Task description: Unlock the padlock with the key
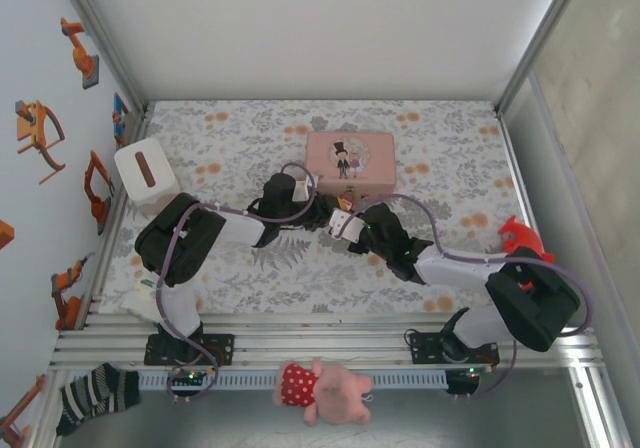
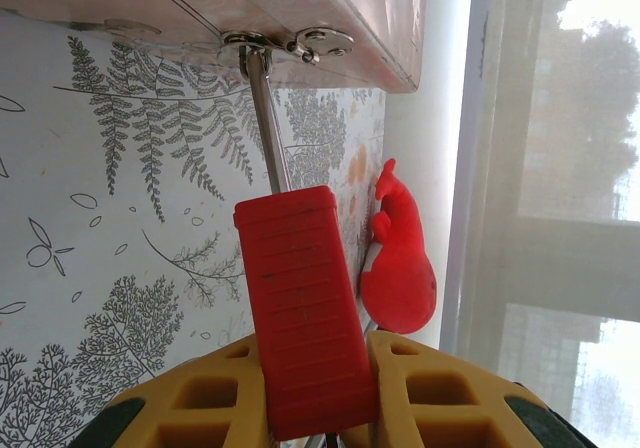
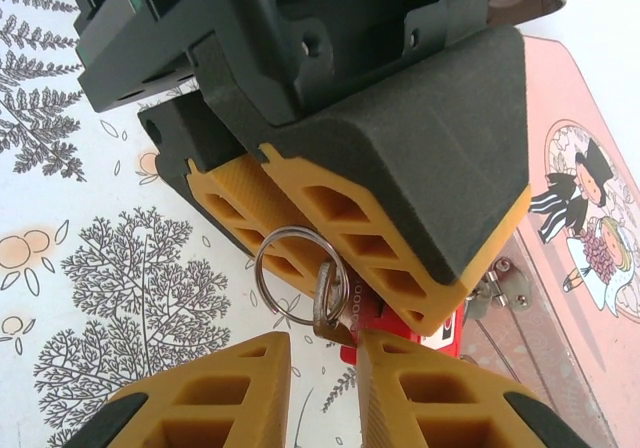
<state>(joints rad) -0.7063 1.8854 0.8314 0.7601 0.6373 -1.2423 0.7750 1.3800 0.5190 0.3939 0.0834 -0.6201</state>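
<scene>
The padlock (image 2: 300, 308) has a ribbed red body, and my left gripper (image 2: 310, 356) is shut on it. Its thin silvery shackle (image 2: 268, 118) runs up into the metal hasp (image 2: 300, 42) on the pink box (image 1: 349, 160). In the right wrist view the left gripper's yellow fingers (image 3: 330, 230) hold the red padlock (image 3: 440, 333) just beyond my own jaws. The key (image 3: 328, 306), with its wire ring (image 3: 272, 268), sticks out at the padlock's end. My right gripper (image 3: 325, 346) stands narrowly open around the key; the key touches the right finger, with a gap on the left. Both grippers (image 1: 328, 214) meet in front of the box.
A red plastic toy (image 1: 520, 236) lies at the table's right edge, near the side wall. A white tissue box (image 1: 146, 171) stands at the back left. A pink plush pig (image 1: 320, 388) and a striped sock (image 1: 92, 393) lie on the front rail.
</scene>
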